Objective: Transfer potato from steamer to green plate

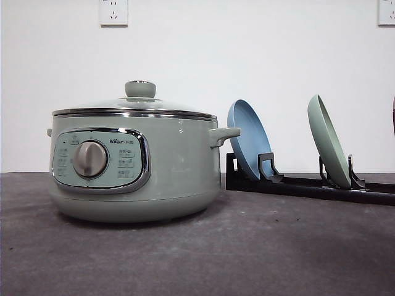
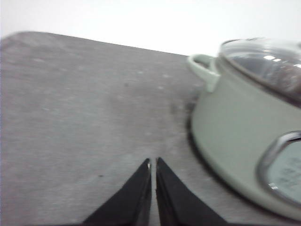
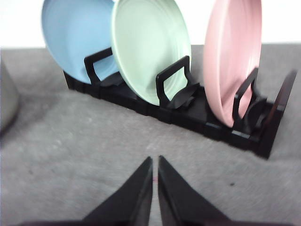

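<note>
Left gripper (image 2: 153, 162): we see both black fingers pressed nearly tip to tip, only a hairline gap, nothing between them. It hangs over bare grey table (image 2: 84, 108). In the left wrist view the steamer (image 2: 235, 136) sits at about 2 o'clock from the tips, well apart from them. Its side handle (image 2: 203, 70) faces the open table, and the edge of the chrome-framed control panel (image 2: 284, 167) shows on its wall.

Right gripper (image 3: 154, 161): same state, fingers closed to a sliver, holding nothing, over bare table. At 12 o'clock from the tips in the right wrist view stands a black dish rack (image 3: 188, 113) with three plates on edge: blue plate (image 3: 70, 37), green plate (image 3: 146, 47), pink plate (image 3: 233, 56). The green plate is in the middle slot, tilted, overlapping the blue one from this angle.

Front view: we have the steamer on the left half of the table, glass lid (image 1: 133, 106) seated on the rim, green knob (image 1: 140, 89) on top, silver dial (image 1: 91, 159) on the panel. The rack runs off at 3 o'clock from the steamer; the blue plate is just beside the steamer's near handle and the green plate is farther right.

Potato: we cannot see it. The lid is on and the glass is too glary to read the pot's contents.
</note>
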Action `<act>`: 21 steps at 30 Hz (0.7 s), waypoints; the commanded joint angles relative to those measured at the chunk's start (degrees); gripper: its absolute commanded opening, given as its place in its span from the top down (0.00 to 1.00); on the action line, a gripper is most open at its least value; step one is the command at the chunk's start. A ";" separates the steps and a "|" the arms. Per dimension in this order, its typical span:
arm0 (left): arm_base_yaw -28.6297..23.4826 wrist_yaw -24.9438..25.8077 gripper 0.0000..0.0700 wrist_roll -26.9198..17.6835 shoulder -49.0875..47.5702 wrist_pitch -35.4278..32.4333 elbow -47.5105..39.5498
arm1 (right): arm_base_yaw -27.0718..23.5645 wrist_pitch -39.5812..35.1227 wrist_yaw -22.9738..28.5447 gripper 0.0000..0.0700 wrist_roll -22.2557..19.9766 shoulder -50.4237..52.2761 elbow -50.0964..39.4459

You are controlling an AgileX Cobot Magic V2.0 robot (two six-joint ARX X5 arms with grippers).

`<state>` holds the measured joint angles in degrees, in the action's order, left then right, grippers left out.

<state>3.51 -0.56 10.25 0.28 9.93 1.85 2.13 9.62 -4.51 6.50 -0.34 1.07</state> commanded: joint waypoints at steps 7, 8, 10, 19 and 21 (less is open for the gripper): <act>1.37 0.57 0.99 9.44 2.55 -3.33 2.37 | 0.07 -0.40 -0.05 1.00 12.81 0.06 5.93; 1.55 0.57 0.99 9.78 3.31 -3.96 3.29 | 0.07 -0.36 -0.13 1.00 13.33 -0.02 6.90; 1.66 0.03 0.99 9.96 5.49 -4.98 5.81 | 0.07 0.06 -0.39 1.00 14.19 -0.76 9.36; 1.90 3.36 0.99 6.25 24.33 -0.49 25.75 | 0.06 9.94 -6.38 1.00 10.83 -11.68 26.55; 2.46 5.44 0.99 4.95 28.52 2.49 30.92 | 0.06 11.72 -8.67 1.00 10.58 -14.89 30.27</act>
<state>5.68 3.86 17.27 27.15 12.13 29.93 2.15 21.29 -12.52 18.10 -14.18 29.93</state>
